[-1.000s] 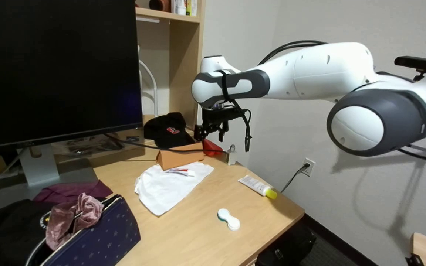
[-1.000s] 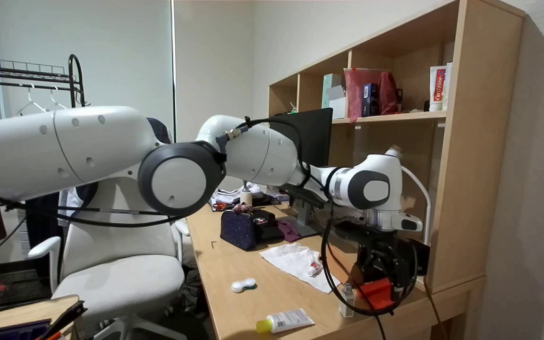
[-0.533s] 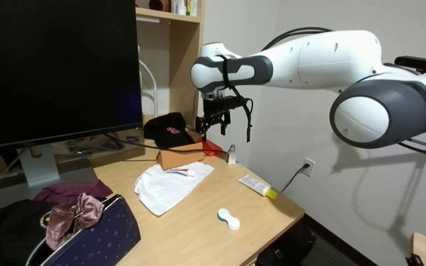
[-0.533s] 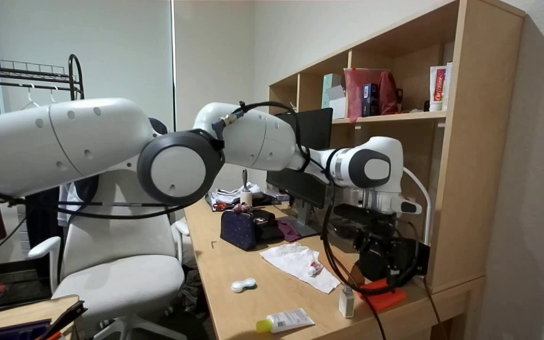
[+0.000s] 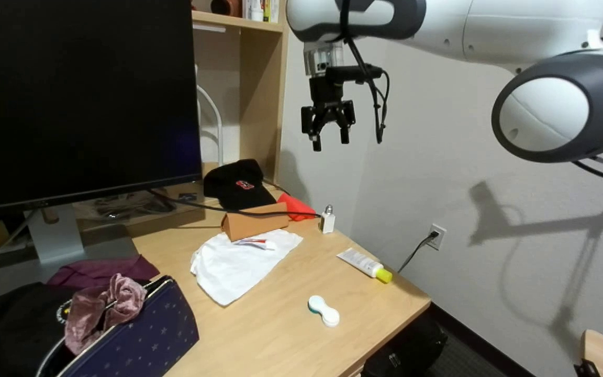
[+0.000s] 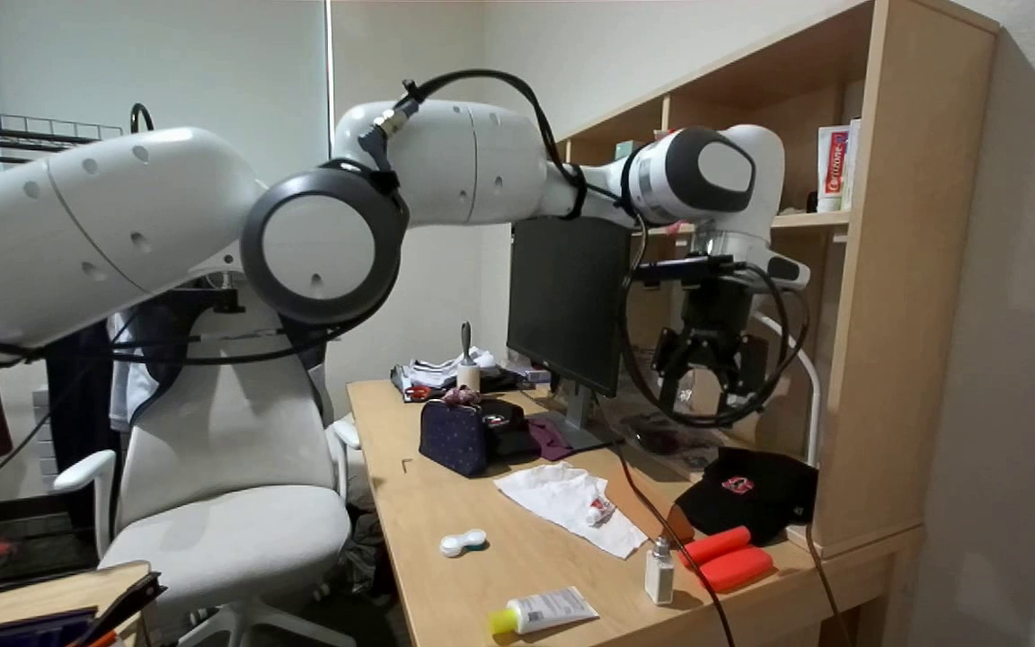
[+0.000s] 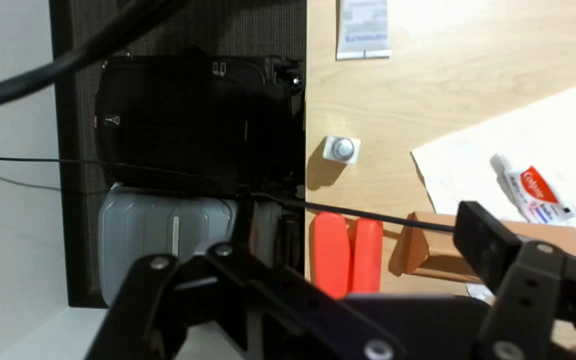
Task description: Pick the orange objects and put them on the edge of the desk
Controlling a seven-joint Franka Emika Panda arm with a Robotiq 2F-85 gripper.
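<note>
Two long red-orange pieces, a wide one [image 7: 331,255] and a narrower one [image 7: 367,255], lie side by side on the light wooden desk [image 7: 368,100], close along its edge. Their lower ends are hidden behind my gripper in the wrist view. In an exterior view the pieces [image 6: 737,570] lie in front of the black cap; in an exterior view they show as one red patch [image 5: 297,207] partly behind the box. My gripper [image 5: 331,140] is open and empty, well above them and apart from them. It also shows in the wrist view [image 7: 365,225].
A brown triangular box [image 5: 257,222] and a black cap [image 6: 747,490] stand close to the pieces. A black cable [image 7: 388,218] crosses near their ends. A small white bottle [image 6: 659,575], a white tube [image 6: 558,610] and a white cloth [image 5: 238,267] lie nearby. The shelf [image 6: 922,270] rises behind.
My gripper has risen from low beside the red-orange pieces to high above the desk. The pieces stay on the desk and are now uncovered in the exterior views.
</note>
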